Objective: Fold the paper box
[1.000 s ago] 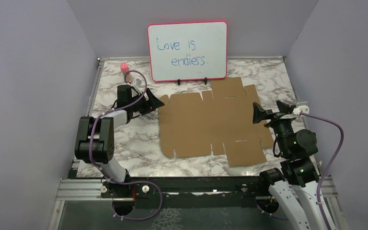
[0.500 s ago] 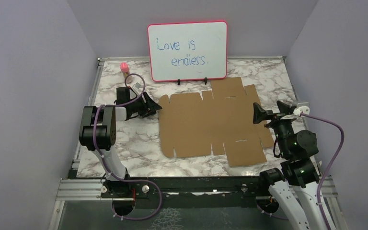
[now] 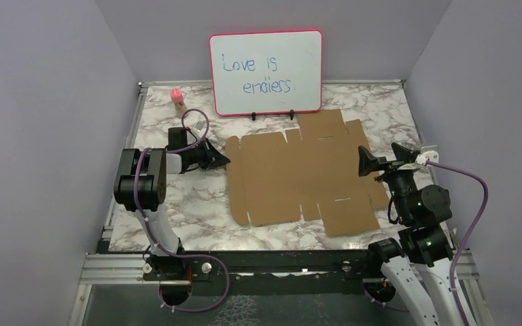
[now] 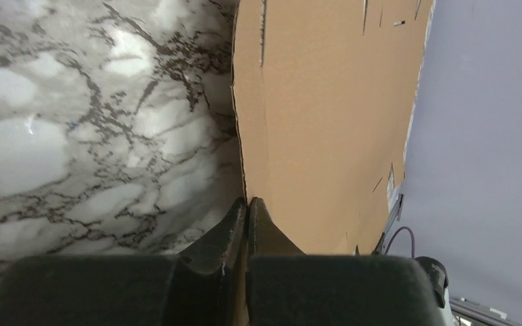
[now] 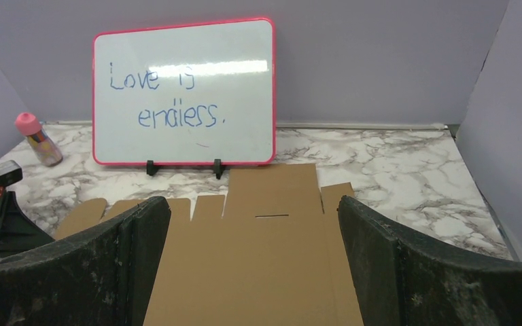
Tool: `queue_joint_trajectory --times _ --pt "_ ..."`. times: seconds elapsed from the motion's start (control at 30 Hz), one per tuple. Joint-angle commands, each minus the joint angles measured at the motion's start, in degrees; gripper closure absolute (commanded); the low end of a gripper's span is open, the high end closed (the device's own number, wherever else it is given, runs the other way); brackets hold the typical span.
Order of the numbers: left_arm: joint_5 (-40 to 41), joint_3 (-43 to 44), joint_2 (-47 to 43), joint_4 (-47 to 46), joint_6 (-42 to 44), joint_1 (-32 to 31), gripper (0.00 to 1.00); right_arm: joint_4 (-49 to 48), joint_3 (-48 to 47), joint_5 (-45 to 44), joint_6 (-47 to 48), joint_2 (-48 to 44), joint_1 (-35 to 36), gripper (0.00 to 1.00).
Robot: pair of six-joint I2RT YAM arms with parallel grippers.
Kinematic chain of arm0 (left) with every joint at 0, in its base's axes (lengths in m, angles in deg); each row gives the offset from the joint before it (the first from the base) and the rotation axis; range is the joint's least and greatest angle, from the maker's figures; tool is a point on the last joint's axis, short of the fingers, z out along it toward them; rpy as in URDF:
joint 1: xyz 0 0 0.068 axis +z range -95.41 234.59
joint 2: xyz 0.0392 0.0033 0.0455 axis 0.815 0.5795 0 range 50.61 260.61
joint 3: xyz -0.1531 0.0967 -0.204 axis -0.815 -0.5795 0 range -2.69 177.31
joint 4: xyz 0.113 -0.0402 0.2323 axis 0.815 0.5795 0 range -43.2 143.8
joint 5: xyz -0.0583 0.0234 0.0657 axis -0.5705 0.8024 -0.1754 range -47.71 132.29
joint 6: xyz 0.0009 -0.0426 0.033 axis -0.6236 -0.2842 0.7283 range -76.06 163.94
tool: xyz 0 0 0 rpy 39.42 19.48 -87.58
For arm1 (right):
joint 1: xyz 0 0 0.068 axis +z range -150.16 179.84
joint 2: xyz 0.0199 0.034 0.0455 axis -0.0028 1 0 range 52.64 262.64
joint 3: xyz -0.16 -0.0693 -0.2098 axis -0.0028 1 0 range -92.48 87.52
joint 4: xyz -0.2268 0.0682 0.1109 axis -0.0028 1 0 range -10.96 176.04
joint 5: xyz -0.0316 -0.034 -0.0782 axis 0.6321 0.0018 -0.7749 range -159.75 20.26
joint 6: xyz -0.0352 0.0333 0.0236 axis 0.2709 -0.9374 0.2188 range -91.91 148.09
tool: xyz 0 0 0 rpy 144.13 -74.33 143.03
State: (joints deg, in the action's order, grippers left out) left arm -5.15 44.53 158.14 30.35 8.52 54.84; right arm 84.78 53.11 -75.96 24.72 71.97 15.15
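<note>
The paper box (image 3: 299,176) is a flat brown die-cut sheet with flaps and slots, lying on the marble table (image 3: 177,197). My left gripper (image 3: 225,160) lies low at the sheet's left edge. In the left wrist view its fingertips (image 4: 247,202) are pressed together with the paper box (image 4: 326,122) edge pinched between them. My right gripper (image 3: 383,157) hovers over the sheet's right side, open wide. In the right wrist view the paper box (image 5: 258,265) shows between the spread right gripper (image 5: 250,204) fingers, untouched.
A red-framed whiteboard (image 3: 266,71) reading "Love is endless." stands on clips behind the sheet. A small pink-capped bottle (image 3: 176,97) stands at the back left corner. Purple walls enclose the table on three sides.
My left gripper has closed from open onto the sheet's left edge, and its arm shifted slightly nearer. The right arm has not moved.
</note>
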Motion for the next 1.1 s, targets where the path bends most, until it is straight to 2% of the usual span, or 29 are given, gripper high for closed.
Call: queue_joint_trajectory --times 0.0,0.17,0.27,0.47,0.6,0.7,0.8,0.87,0.9,0.97,1.07 --pt "-3.06 -2.55 -5.73 -1.27 -0.50 -0.15 1.00 0.61 -0.47 2.10 0.04 0.26 0.29 0.00" --pt "-1.42 -7.61 -13.25 -0.90 -1.85 -0.11 1.00 1.61 -1.34 3.51 -1.40 1.43 0.25 0.00" --pt "2.34 -11.37 -19.66 2.73 -3.06 -0.12 1.00 2.31 -2.02 5.66 -3.14 3.43 0.33 0.00" --pt "11.99 -22.13 -37.93 10.49 -5.74 -0.16 1.00 3.63 -2.61 7.10 -8.58 9.49 0.30 0.00" --pt "17.33 -29.15 -51.93 14.82 -12.00 -0.14 1.00 2.08 -1.66 9.22 -12.34 14.02 0.25 0.00" --pt "21.56 -33.43 -63.94 21.41 -17.77 -0.14 1.00 0.50 -2.01 10.26 -13.86 18.90 0.33 0.00" --pt "24.16 -34.80 -69.49 28.42 -20.65 -2.35 0.99 -0.14 -3.46 11.15 -14.72 24.66 0.27 0.00" --pt "23.45 -36.71 -72.58 29.09 -22.82 -2.75 0.88 -1.10 -3.86 10.90 -15.22 28.19 0.29 0.00" --pt "23.83 -36.88 -74.41 30.00 -23.10 -2.79 0.76 -1.95 -3.91 10.51 -15.56 29.88 0.25 0.00" --pt "27.16 -35.07 -78.36 34.61 -22.21 -2.84 0.57 -2.94 -4.58 9.34 -16.88 33.52 0.26 0.00" --pt "31.48 -32.05 -83.00 37.30 -21.57 -3.04 0.41 -2.07 -6.91 9.83 -18.40 39.01 0.26 0.00"
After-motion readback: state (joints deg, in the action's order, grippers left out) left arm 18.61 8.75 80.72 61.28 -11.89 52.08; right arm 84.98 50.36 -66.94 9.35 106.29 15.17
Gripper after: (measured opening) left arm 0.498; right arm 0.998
